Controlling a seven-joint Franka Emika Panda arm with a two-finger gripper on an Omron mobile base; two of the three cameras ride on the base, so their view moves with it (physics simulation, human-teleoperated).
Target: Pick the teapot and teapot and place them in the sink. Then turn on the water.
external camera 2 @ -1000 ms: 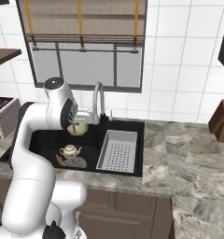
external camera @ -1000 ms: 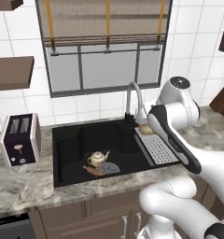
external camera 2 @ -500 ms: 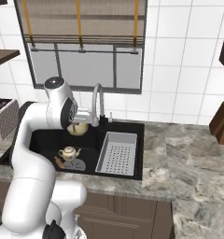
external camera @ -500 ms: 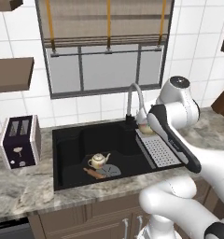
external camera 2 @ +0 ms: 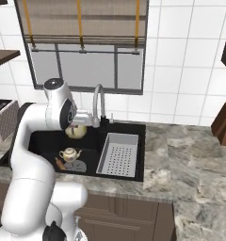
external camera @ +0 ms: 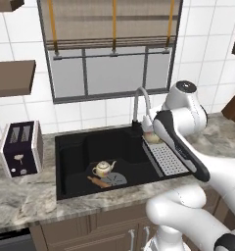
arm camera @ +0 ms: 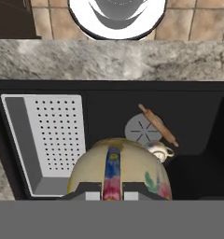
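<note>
One cream floral teapot (external camera: 104, 168) sits upright on the floor of the black sink (external camera: 85, 144), beside the drain. My gripper (external camera 2: 82, 124) is shut on the second teapot (external camera 2: 76, 132) and holds it in the air over the right part of the basin, just in front of the silver gooseneck faucet (external camera 2: 99, 100). The hand view looks down past the held teapot (arm camera: 117, 169), with my gripper (arm camera: 113, 192) clamped on its top. Behind it the other teapot (arm camera: 159, 150) peeks out in the sink (arm camera: 198, 121). No water runs from the faucet (external camera: 140, 100).
A wooden rolling pin (external camera: 98, 182) lies by the drain (arm camera: 141, 129). The perforated grey draining tray (external camera: 167, 158) fills the sink's right side. A toaster (external camera: 20, 147) stands on the left counter and a knife block (external camera 2: 225, 124) at the far right.
The held teapot has sunk very slightly over the sink. The teapot and rolling pin in the basin have stayed where they were.
</note>
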